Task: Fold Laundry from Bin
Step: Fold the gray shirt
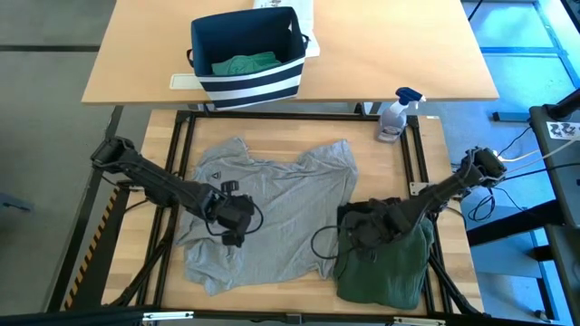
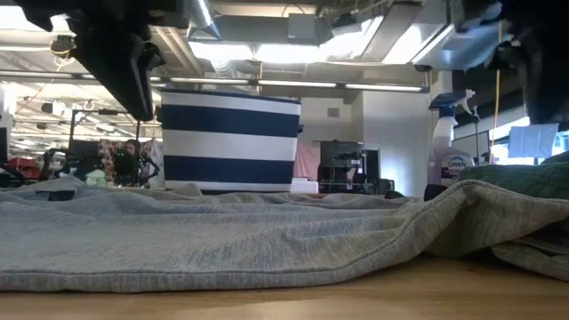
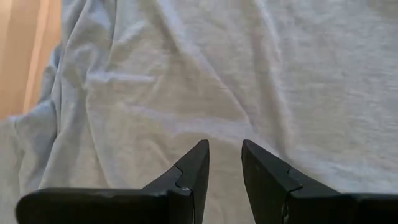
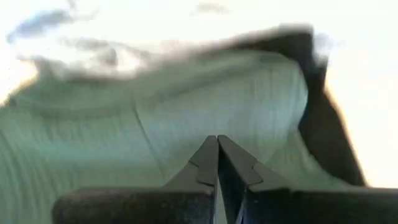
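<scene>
Grey shirt [image 1: 272, 213] and green garment [image 1: 385, 267] cover the table; bare wood [image 1: 272, 136] only around them.

4 garments show: 1 light grey shirt [image 1: 272, 213] spread flat, 1 dark green garment [image 1: 385, 263] lying beside it, 1 black garment under the dark green one, and 1 teal-green garment [image 1: 243, 63] inside the bin [image 1: 245, 83]. There is 1 bin, 1 spray bottle [image 1: 396, 115], 2 counters [image 1: 426, 54], 2 arms and 2 claws.

The light grey garment [image 1: 272, 213] is soft matt knit cloth on a smooth wooden table [image 1: 399, 163], the dark green garment [image 1: 390, 267] is matt cloth, and the bin [image 1: 246, 68] is woven fabric.
</scene>
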Robot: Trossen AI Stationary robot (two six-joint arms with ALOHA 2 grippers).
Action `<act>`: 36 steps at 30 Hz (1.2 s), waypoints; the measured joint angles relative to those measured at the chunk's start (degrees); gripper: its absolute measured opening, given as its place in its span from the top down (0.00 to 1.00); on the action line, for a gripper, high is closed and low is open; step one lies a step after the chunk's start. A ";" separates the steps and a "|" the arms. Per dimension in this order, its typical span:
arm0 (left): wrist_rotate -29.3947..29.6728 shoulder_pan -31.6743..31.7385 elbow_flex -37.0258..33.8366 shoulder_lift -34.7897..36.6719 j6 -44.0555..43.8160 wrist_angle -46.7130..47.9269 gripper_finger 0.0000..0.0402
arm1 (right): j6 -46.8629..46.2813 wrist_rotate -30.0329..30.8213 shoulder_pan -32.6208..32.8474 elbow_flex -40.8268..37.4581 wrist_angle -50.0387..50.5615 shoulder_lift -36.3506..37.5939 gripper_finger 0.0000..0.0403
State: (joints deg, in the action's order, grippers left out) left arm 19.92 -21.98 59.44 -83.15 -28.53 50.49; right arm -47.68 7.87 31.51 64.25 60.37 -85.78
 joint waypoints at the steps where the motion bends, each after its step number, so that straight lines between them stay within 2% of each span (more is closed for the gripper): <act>1: 0.04 0.02 0.00 -0.18 0.77 -0.40 0.78 | 0.12 2.52 0.15 0.00 -1.49 0.00 0.98; 4: 3.32 0.80 0.00 -0.70 2.72 0.28 0.78 | 2.34 10.45 -0.30 0.00 -4.39 0.00 0.98; 6: 6.44 2.66 0.00 -0.66 3.71 0.71 0.78 | 5.05 13.62 -2.63 0.00 -4.81 0.00 0.98; 11: 5.55 11.23 0.00 -0.46 8.30 0.75 0.83 | 8.08 15.86 -13.72 0.00 -5.03 -0.02 0.98; 14: 4.71 18.17 0.00 -0.45 13.00 0.82 0.89 | 15.78 15.70 -21.83 0.00 -7.88 -0.02 0.98; 18: 2.06 28.31 0.00 -0.15 18.97 0.78 0.97 | 28.59 10.50 -32.05 -0.24 -15.31 -0.02 0.98; 22: -0.02 38.57 0.00 -0.05 24.21 -2.02 0.99 | 37.55 -0.10 -42.25 -0.24 -21.73 -0.02 0.98; 29: -14.75 56.71 -3.03 -0.05 30.26 -10.32 0.99 | 45.83 -10.71 -56.98 -0.24 -22.74 -1.33 0.98; 32: -16.37 62.29 -5.07 -0.07 30.53 -10.49 0.99 | 50.00 -15.15 -61.32 -0.24 -23.05 -3.64 0.98; 36: -18.30 66.33 -7.55 -0.08 30.55 -11.62 0.99 | 54.42 -20.35 -65.73 -0.24 -23.28 -8.62 0.98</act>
State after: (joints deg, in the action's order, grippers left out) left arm 1.62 44.35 51.89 -83.23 2.02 38.87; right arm 6.74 -12.48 -34.22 64.01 37.09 -94.40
